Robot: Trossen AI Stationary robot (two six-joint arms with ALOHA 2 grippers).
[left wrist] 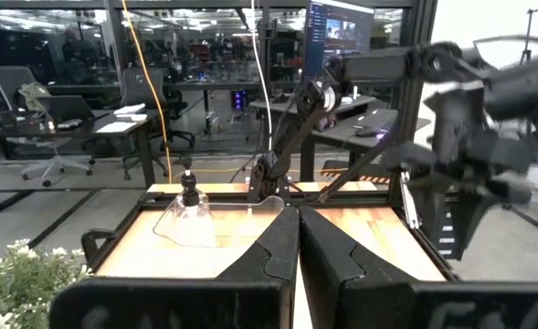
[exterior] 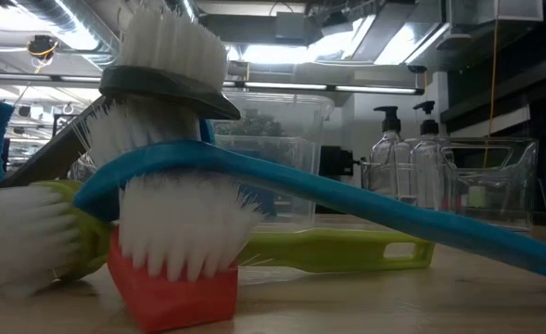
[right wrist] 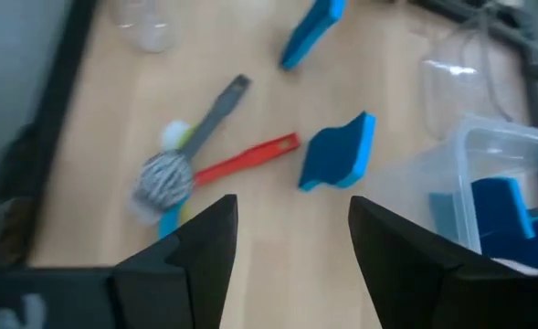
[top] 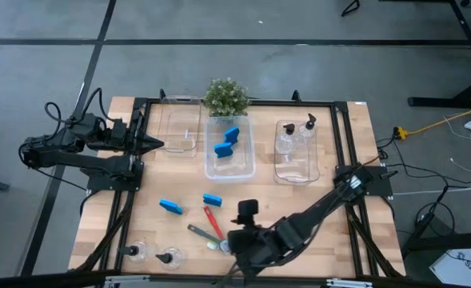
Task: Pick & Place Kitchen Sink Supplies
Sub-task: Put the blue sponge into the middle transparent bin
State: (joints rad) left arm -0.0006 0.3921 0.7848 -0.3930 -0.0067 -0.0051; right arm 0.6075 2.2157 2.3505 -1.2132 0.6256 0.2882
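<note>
Right gripper (right wrist: 287,247) stands released, empty, above the heap of thin long-handled brushes (right wrist: 191,164); the red plastic brush (right wrist: 246,157) lies just ahead, handle crosswise; left gripper (left wrist: 296,256) clenched, well apart.

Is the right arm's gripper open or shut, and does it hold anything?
Open and empty. In the right wrist view the right gripper shows its jaws standing apart with bare table between them, above the brushes.

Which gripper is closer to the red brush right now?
Right. The right gripper hangs open high above the near table edge, close beside the red brush. The left gripper, shut, sits at the table's far left by the left bin, well away from it.
</note>
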